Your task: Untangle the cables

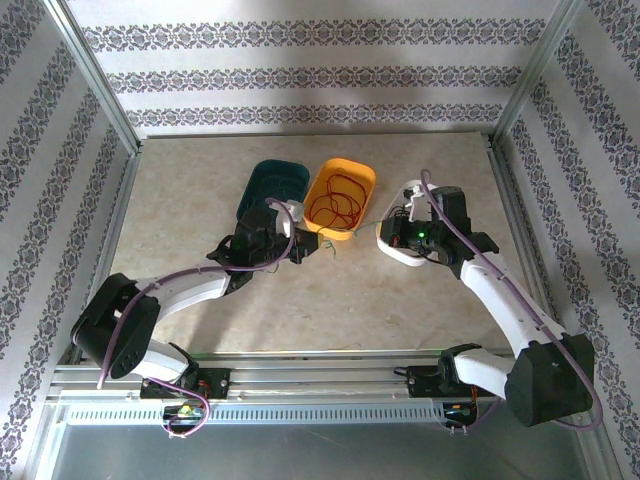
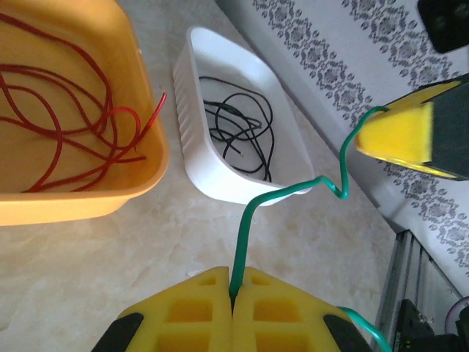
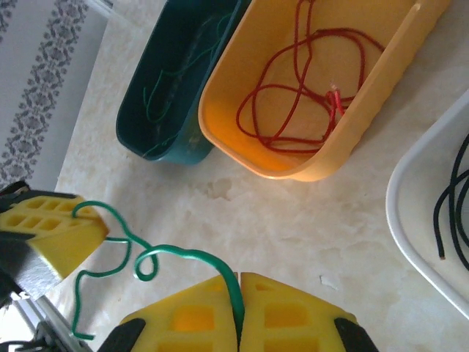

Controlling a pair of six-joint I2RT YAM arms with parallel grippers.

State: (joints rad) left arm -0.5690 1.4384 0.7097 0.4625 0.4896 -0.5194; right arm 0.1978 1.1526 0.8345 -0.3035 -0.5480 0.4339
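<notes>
Three trays line the desk (image 1: 300,310): a teal tray (image 3: 135,125) on the left with green strands (image 3: 145,103), an orange tray (image 3: 366,103) with the red cable (image 1: 337,203), and a white tray (image 2: 220,187) on the right with the black cable (image 2: 268,139). Just near of them a green cable (image 2: 244,231) runs left to right, pinched between the closed left tool (image 2: 233,282) and right tool (image 3: 239,282). The teal tray, its likely home, lies nearer the left tool.

The white tray (image 3: 409,220) and its black cable (image 3: 437,231) run off the right edge.
</notes>
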